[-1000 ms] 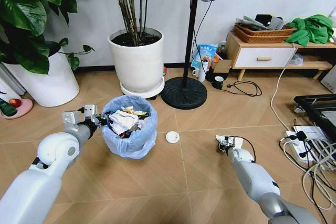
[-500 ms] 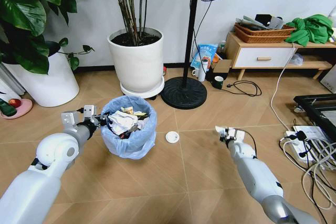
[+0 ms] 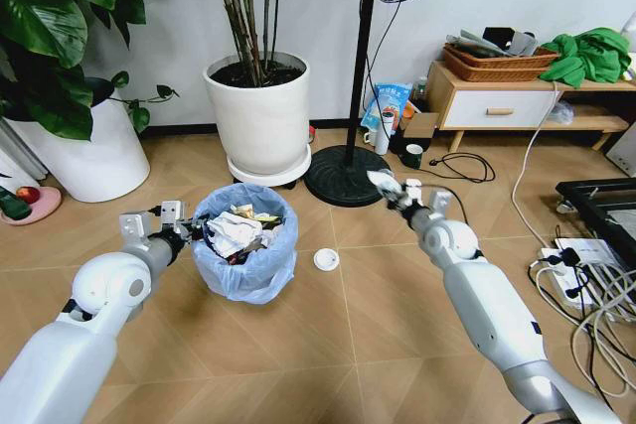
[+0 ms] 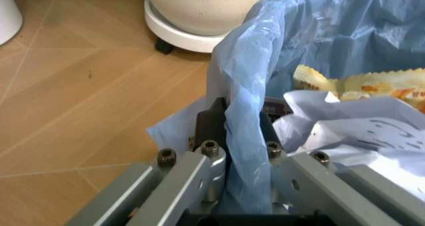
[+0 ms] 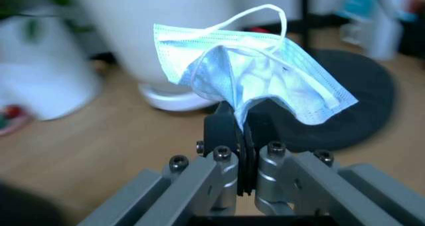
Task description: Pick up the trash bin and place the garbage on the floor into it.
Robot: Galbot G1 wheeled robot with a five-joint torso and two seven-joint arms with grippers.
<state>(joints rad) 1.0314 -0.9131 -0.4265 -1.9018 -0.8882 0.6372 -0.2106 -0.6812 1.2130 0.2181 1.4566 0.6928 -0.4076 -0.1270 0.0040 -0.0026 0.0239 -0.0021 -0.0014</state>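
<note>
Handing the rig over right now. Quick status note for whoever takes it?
Left gripper: shut on the rim of the small round trash bin lined with a light-blue plastic bag, which already holds crumpled paper and wrappers.
Right gripper: shut on a light-blue disposable face mask, raised in the air to the right of the bin.
Left to do: bin the mask; a white disc lies on the wooden plank floor beside the bin.

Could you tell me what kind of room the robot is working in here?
Probably a living room or lounge: chevron wooden floor, large potted plants, a standing fan, and a low sideboard holding a basket and clothes.
</note>
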